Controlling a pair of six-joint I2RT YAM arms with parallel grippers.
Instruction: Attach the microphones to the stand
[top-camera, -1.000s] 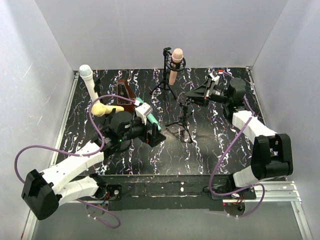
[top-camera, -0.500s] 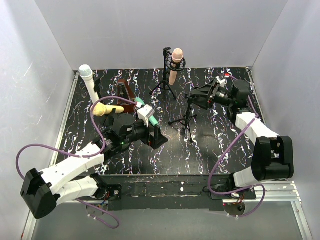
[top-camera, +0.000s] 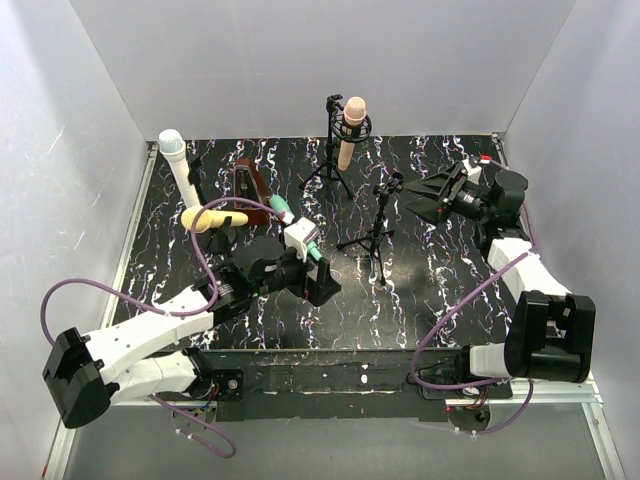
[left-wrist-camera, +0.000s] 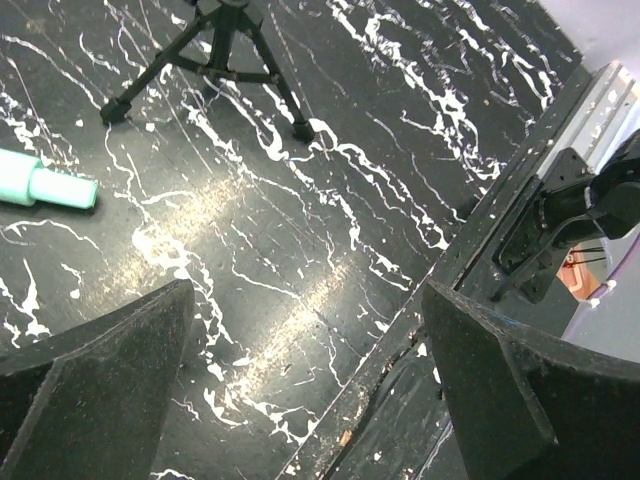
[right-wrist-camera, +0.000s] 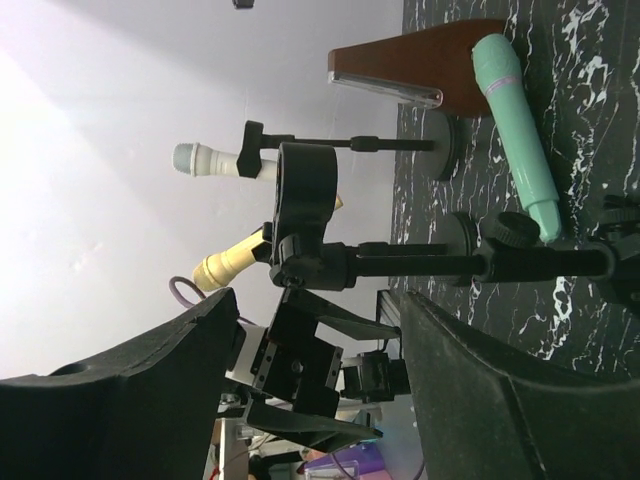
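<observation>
An empty black tripod stand (top-camera: 378, 228) stands mid-table, its clip (right-wrist-camera: 305, 215) holding nothing. My right gripper (top-camera: 428, 197) is open just right of that clip, apart from it; in the right wrist view (right-wrist-camera: 320, 315) nothing is between its fingers. A green microphone (top-camera: 280, 209) lies flat on the table (left-wrist-camera: 45, 186), partly hidden under my left wrist. My left gripper (top-camera: 297, 283) hangs wide open over the table, empty. A pink microphone (top-camera: 350, 128) sits in the back stand, and white (top-camera: 177, 163) and yellow (top-camera: 205, 218) microphones are on left stands.
A brown wedge-shaped block (top-camera: 248, 186) stands at the back left beside the green microphone. White walls close in the left, back and right sides. The empty stand's tripod legs (left-wrist-camera: 225, 60) spread out just beyond my left gripper.
My right gripper has opened, let go of the empty stand's clip and drawn back to the right; the stand went from tilted to upright. My left arm has moved nearer and rightward, still open.
</observation>
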